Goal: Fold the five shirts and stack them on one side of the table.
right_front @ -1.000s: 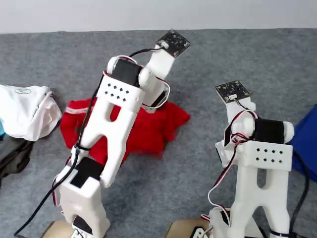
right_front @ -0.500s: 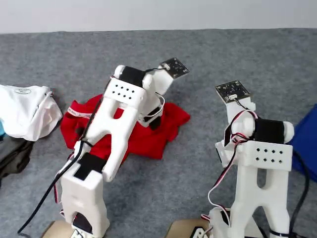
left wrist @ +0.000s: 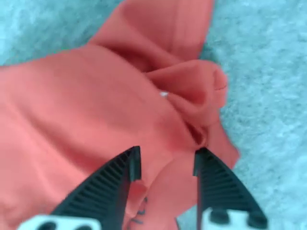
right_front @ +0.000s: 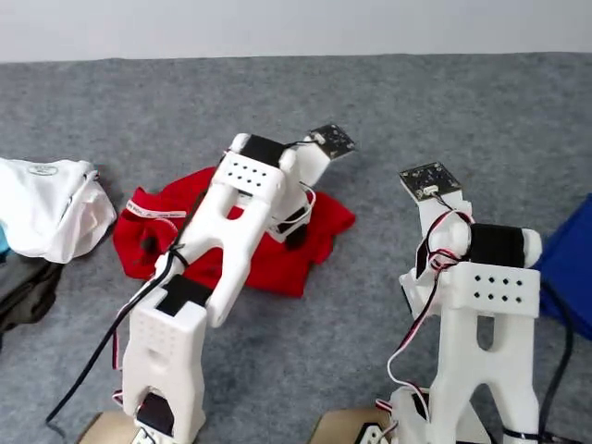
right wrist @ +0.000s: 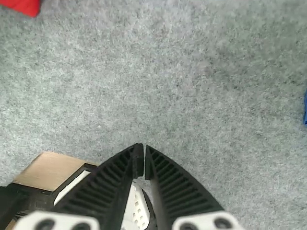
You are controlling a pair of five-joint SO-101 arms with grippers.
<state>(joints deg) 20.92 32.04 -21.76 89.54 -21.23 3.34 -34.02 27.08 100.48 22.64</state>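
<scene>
From above, the task looks barely begun. The red shirt (right_front: 319,227) lies rumpled in the middle of the grey worktop (right_front: 444,111), with no clean fold that we can make out. To its left sits a white shirt (right_front: 46,208), bunched rather than folded. Left of the red shirt and nearer the arms' bases is a dark garment (right_front: 23,291), with a sliver of teal cloth (right_front: 3,242) above it at the picture's edge. Well apart on the red shirt's other side, a blue shirt (right_front: 569,268) pokes in from the edge. We judge that no stack exists yet and all the folding is left to do. Every shirt we can see lies straight on the worktop, none in a bin or basket. The left arm (right_front: 231,231) leans out over the red shirt, and the right arm (right_front: 481,287) stands to the right of the red shirt, apart from it.

From the left wrist, the left jaws stand apart just above the red shirt (left wrist: 96,110), holding nothing. Ahead of them lies a bunched ridge of the cloth. Grey worktop (left wrist: 268,72) shows beyond the shirt's edge.

From the right wrist, the right jaws are pressed together with nothing between them, hanging over bare worktop (right wrist: 192,72). A corner of the red shirt (right wrist: 21,5) shows far off. A wooden base board (right wrist: 48,170) lies beneath the jaws, on the side away from the red shirt.
</scene>
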